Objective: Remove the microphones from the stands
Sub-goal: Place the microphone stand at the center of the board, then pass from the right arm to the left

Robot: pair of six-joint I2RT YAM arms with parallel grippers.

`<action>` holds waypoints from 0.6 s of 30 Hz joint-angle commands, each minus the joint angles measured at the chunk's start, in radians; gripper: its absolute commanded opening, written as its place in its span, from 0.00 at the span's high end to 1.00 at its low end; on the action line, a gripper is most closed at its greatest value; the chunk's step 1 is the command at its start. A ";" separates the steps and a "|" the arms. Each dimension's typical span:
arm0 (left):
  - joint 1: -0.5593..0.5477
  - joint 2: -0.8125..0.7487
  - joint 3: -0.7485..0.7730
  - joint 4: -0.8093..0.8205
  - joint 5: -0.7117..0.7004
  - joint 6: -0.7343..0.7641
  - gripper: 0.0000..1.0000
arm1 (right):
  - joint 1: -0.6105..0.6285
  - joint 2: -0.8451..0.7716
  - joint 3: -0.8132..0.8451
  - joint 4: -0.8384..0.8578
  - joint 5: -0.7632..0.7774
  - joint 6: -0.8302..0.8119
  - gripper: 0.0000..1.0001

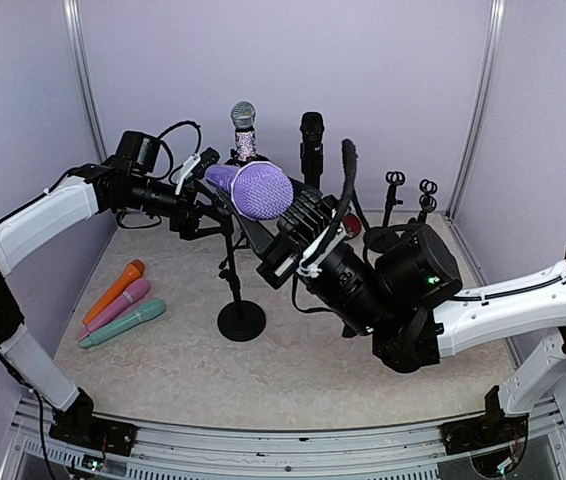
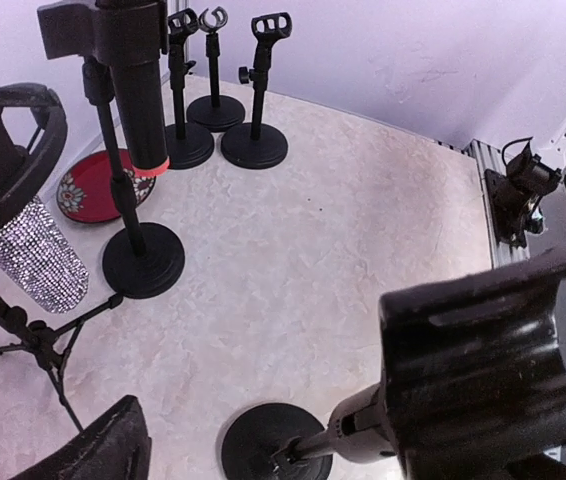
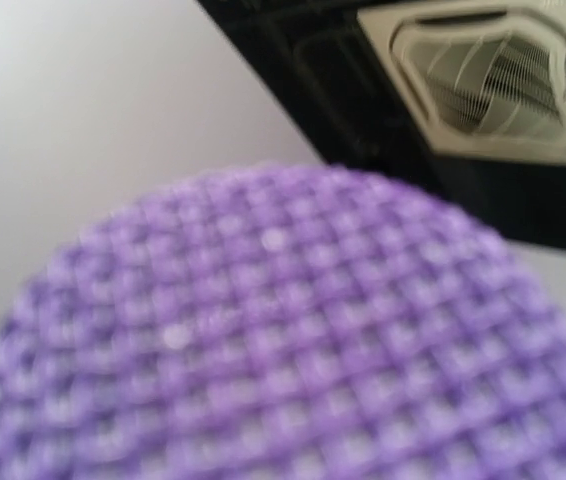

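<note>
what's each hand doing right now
Left hand: open, holding nothing.
Right hand: closed on the purple mic.

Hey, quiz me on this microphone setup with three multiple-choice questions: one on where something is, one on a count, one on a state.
1. Where is the purple microphone?
A) flat on the table
B) raised off the table at the right gripper
C) inside a box

2. How many microphones lie flat on the table?
A) one
B) three
C) five

3. How are the three small stands at the back?
A) each holds a microphone
B) tipped over
C) upright, clips empty

Answers:
1 B, its head sits high beside the right gripper.
2 B, the orange microphone, pink microphone and teal microphone lie side by side.
3 C, the left wrist view shows three bare clips.
</note>
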 commanded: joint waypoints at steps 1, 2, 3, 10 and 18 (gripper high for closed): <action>0.028 -0.107 -0.014 -0.155 -0.028 0.192 0.01 | -0.015 -0.014 0.037 -0.088 0.082 0.117 1.00; 0.034 -0.132 -0.028 -0.177 -0.038 0.221 0.01 | -0.020 -0.009 0.043 -0.106 0.086 0.142 1.00; 0.039 -0.155 -0.040 -0.197 -0.052 0.249 0.01 | -0.024 -0.005 0.052 -0.127 0.093 0.168 1.00; 0.056 -0.320 -0.113 -0.336 -0.122 0.411 0.01 | -0.058 0.030 0.139 -0.325 0.081 0.408 1.00; 0.017 -0.408 -0.117 -0.446 -0.105 0.492 0.08 | -0.066 0.148 0.241 -0.453 0.001 0.585 1.00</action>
